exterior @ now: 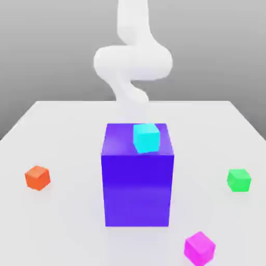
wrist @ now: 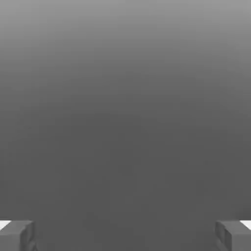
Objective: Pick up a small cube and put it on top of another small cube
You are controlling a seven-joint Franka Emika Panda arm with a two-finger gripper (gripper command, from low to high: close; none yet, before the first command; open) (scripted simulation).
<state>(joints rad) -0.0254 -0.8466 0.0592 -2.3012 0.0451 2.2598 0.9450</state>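
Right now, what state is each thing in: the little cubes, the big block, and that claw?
magenta cube: resting on the table, near the front, untouched
cyan cube: sitting on top of the big purple block
orange cube: on the table, alone
green cube: on the table, alone
big purple block: upright on the table
gripper: open, holding nothing

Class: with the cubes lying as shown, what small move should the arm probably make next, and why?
Probably swing the open pincer toward the magenta cube, then descend over it. Its fingers stand wide apart with nothing between them, and that cube sits alone on the table, in front of the big blue block, toward the exterior view's right.
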